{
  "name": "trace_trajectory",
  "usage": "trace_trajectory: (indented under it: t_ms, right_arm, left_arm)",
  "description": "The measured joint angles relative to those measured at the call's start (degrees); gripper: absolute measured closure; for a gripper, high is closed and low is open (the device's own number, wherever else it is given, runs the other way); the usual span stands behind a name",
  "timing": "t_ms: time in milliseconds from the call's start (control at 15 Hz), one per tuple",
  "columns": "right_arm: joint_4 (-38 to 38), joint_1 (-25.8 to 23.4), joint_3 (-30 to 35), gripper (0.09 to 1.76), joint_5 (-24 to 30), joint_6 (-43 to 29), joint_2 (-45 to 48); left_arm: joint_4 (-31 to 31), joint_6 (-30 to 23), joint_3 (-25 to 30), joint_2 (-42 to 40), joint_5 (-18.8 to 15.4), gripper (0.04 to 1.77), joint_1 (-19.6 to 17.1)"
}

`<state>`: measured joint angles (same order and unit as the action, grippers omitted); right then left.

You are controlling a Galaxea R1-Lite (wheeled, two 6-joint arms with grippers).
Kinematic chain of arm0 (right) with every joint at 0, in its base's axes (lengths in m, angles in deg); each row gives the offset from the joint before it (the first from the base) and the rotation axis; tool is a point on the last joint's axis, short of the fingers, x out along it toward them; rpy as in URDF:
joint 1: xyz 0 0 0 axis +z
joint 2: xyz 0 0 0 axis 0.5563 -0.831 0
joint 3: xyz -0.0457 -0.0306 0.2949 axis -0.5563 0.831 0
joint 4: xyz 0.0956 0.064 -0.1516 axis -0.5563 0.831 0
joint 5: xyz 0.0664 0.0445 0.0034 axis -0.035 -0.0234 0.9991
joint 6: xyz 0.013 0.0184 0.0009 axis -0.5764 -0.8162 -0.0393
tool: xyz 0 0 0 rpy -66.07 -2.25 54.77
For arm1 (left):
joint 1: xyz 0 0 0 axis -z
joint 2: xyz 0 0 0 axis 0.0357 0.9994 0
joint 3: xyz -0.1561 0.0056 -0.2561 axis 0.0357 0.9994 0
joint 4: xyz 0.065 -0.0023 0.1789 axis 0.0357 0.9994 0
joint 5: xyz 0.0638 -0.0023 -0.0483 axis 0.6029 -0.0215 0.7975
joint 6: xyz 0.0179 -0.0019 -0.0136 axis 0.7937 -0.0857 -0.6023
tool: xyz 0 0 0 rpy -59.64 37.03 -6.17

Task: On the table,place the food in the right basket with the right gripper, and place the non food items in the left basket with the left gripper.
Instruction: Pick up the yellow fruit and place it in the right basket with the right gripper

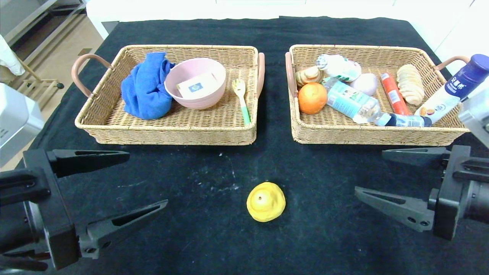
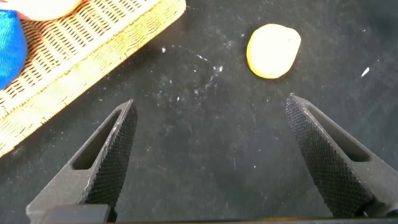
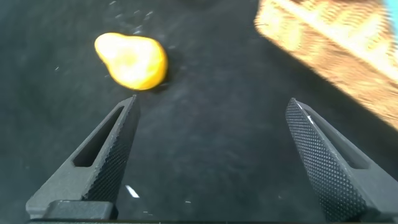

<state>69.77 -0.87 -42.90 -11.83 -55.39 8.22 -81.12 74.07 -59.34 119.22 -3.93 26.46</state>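
Yellow pear (image 1: pixel 266 201) alone on surface (image 1: pixel 214 236), 6 o'clock. Left pincer (image 1: pixel 147 180) at 8, right pincer (image 1: pixel 368 172) at 4; both agape, empty.

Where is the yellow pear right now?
In the head view, the yellow pear lies alone on the black table, in front of the gap between both baskets, nearer the robot.

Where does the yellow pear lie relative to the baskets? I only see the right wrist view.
Observer: The yellow pear lies on the black-cloth table, in front of the gap between the two wicker baskets.
Operator: What's in the left one?
Observer: The left wicker basket holds a blue cloth, a pink bowl and a yellow-green fork.
Operator: And the left gripper?
Observer: The left gripper is open and empty, opposite the open right gripper.
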Motion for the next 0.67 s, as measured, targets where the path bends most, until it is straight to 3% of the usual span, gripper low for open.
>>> trace_trajectory:
  t_ms: [267,400,667]
  right_arm:
    - [-0.34,7.50,-0.05,0.14,-3.72,-0.09,-3.89]
    - [-3.93,9.55,-0.20,0.14,-4.38,-0.15,-6.16]
    - [-12.79,13.52,0.89,0.14,-10.59,0.00,-12.06]
  left_arm:
    - [-0.11,-0.04,-0.28,-0.59,0.06,0.09,0.07]
    - [-0.09,-0.09,-0.55,-1.16,0.11,0.09,0.07]
    - [-0.06,-0.09,-0.80,-2.12,0.13,0.09,0.07]
